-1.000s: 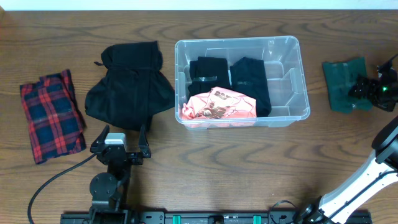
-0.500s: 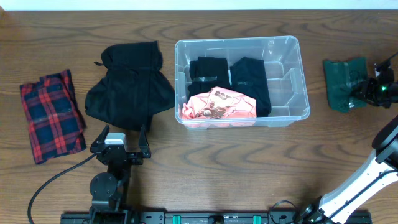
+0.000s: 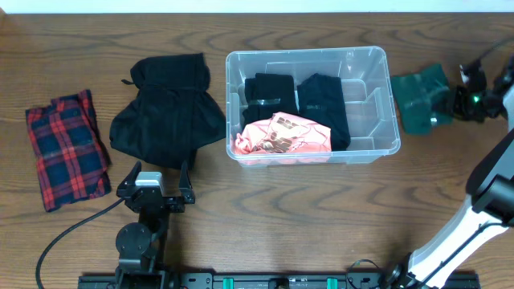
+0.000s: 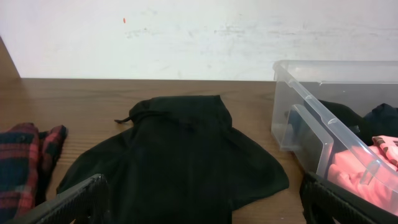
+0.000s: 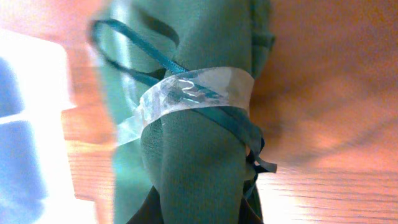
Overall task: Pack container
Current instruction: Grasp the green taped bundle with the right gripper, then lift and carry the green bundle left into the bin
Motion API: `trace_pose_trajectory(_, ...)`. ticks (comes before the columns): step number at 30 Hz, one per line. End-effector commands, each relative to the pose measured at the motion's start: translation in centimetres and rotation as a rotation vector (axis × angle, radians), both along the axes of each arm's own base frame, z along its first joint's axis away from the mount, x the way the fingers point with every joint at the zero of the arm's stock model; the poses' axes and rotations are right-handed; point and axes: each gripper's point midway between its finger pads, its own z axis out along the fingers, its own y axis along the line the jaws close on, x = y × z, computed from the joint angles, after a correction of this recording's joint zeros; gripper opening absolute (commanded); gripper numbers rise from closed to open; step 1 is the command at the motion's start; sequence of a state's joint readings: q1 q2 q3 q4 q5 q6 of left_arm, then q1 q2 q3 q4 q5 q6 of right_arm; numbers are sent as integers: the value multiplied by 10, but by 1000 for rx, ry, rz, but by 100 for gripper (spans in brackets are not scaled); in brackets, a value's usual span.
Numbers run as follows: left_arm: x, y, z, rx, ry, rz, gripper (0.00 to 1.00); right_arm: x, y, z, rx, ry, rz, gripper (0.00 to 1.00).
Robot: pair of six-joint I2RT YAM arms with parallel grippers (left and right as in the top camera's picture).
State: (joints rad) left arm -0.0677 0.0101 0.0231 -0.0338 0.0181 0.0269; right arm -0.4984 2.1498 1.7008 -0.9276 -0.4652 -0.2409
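The clear plastic container (image 3: 371,112) stands at the table's middle, holding two folded black garments (image 3: 324,104) and a pink one (image 3: 281,135). Just right of it, my right gripper (image 3: 456,103) is shut on a rolled dark green cloth (image 3: 414,98). In the right wrist view that green cloth (image 5: 193,124), bound with clear tape and a ribbon, runs down between the jaws of the right gripper (image 5: 196,214). My left gripper (image 3: 152,193) rests open near the front edge, facing a black garment (image 4: 174,155), with nothing between its fingers (image 4: 81,202).
The black garment (image 3: 165,108) lies left of the container. A red and blue plaid cloth (image 3: 66,148) is at the far left. The container's corner (image 4: 311,124) shows on the right of the left wrist view.
My right gripper has shut on the green cloth and carried it left, towards the container's right wall. The left arm has not moved.
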Motion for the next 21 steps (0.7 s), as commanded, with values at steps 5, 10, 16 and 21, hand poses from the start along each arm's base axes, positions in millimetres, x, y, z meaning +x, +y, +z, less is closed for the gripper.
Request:
trace_pose_trajectory(5, -1, 4, -17, 13, 49, 22, 98, 15, 56, 119, -1, -226, 25, 1)
trace_pose_trajectory(10, -1, 4, -17, 13, 49, 22, 98, 11, 93, 168, -6, -313, 57, 1)
trace_pose_trajectory(16, -1, 4, -17, 13, 49, 22, 98, -1, 146, 203, 39, -348, 92, 1)
trace_pose_trajectory(21, -1, 4, -17, 13, 49, 22, 98, -3, 179, 203, 67, -313, 94, 1)
